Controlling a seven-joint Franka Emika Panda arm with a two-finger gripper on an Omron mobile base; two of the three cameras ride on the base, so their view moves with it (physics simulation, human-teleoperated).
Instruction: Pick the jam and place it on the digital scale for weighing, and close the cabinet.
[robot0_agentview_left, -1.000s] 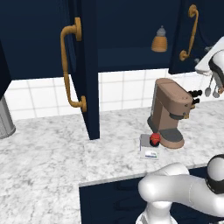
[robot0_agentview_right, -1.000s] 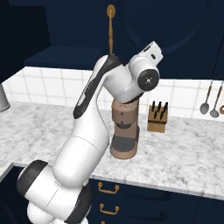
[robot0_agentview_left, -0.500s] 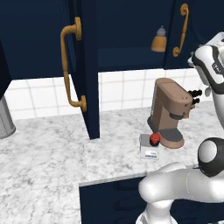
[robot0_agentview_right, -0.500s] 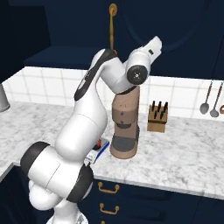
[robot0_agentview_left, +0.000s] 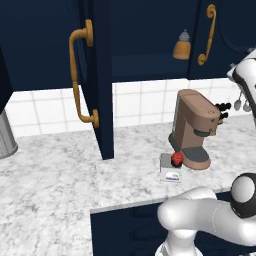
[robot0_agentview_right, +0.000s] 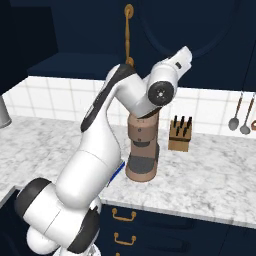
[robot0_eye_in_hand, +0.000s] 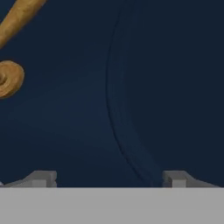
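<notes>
Since a moment ago the right cabinet door (robot0_agentview_left: 227, 40) has swung much nearer to shut, and the arm (robot0_agentview_right: 130, 100) has started to draw back from it. Nothing else has moved.

Seen from the hand, the gripper (robot0_eye_in_hand: 109, 179) is very close to the navy door, and its two tips stand far apart with nothing between them, so it is let go and holds nothing. One golden handle (robot0_eye_in_hand: 11, 57) curls at the top left of that view.

Take the brown coffee machine (robot0_agentview_left: 194, 127) as the landmark. Just in front of it, at its left foot, lies the scale (robot0_agentview_left: 169, 167), and the jam (robot0_agentview_left: 177, 159) sits on top of the scale, touching the machine's base or almost. Above the machine, inside the cabinet (robot0_agentview_left: 150, 35), stands an orange bottle (robot0_agentview_left: 183, 46). Far to the machine's left, the other door (robot0_agentview_left: 97, 75) sticks straight out, wide open. Right of the machine is a knife block (robot0_agentview_right: 180, 134)
</notes>
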